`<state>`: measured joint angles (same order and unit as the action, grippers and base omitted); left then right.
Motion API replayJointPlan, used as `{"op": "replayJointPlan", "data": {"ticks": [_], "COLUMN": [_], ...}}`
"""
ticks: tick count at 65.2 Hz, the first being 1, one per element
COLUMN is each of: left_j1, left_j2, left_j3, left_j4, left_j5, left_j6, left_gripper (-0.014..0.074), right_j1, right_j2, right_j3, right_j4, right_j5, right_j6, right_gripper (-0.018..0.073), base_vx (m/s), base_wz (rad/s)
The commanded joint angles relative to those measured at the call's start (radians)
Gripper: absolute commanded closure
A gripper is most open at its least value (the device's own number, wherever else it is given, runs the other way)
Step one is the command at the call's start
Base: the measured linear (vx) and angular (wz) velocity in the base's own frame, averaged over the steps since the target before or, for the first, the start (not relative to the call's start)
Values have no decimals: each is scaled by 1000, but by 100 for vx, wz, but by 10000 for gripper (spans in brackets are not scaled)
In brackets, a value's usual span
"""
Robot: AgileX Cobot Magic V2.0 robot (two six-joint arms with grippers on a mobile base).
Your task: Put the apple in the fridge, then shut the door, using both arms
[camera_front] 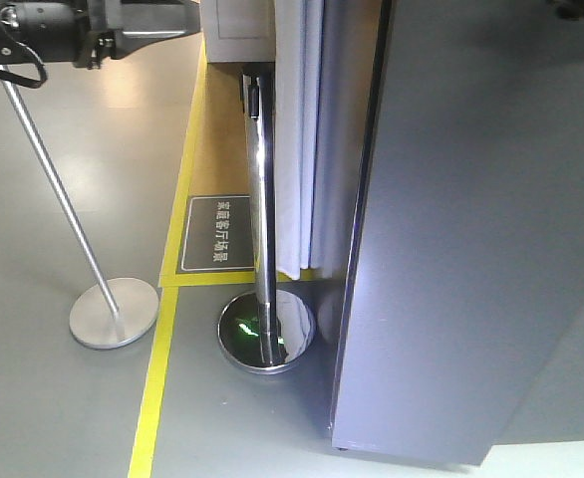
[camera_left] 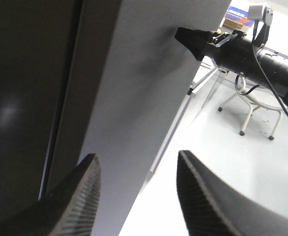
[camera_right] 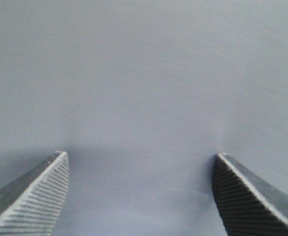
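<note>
Both jaws are held spread, with nothing between them: the right gripper [camera_right: 140,196] is pressed close to the door [camera_right: 144,73], the left gripper [camera_left: 136,196] is held beside its edge. The apple is not visible in any view, and the fridge [camera_left: 16,98] interior is hidden. The door's dark grey outer face [camera_front: 471,229] fills the right part of the front view. Two stanchions [camera_front: 262,199] and a yellow floor line [camera_front: 152,388] are located alongside.

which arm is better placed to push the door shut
Probably the right: its open gripper faces the grey door squarely, fingertips seemingly touching it. The left gripper, also open, sits off the door's edge, angled along it.
</note>
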<state>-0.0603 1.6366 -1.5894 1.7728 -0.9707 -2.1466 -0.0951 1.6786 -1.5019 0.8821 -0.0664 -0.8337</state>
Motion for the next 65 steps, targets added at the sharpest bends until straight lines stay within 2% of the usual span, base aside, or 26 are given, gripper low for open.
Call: {"op": "replayJointPlan", "data": {"ticks": [1,14,29,45,55,61,65], "left_j1": [2,2,2,2,5,18,30], "left_j2": [-44,-40,-37,-37,-41,-50,-60], "left_j3": [-27,-27,-27,-27,-29,-31,-31], "left_j4": [37,37,37,37,36,36,35], "left_j5": [38,69,103,141,215,233,230], "left_j6": [-5,-5,-5,-5,-5,-5,-5], "left_gripper": [240,240,240,243,274,316,360], "right_j1": [-46,-83,-84,-84,-84,-84,-84], "right_j2": [20,83,153,66,-47,-115,-158], "right_j3": [-77,-180,-291,-312,-312,-312,-312], "right_j4": [8,-4,-38,-63,-58,-50,-39], "right_j5": [24,181,303,416,582,691,758], "right_j6": [-4,-4,-5,-10,-11,-11,-11], "right_gripper": [-24,-24,-24,16,106,209,308], "base_vx": [0,0,0,0,0,0,0], "base_wz": [0,0,0,0,0,0,0]}}
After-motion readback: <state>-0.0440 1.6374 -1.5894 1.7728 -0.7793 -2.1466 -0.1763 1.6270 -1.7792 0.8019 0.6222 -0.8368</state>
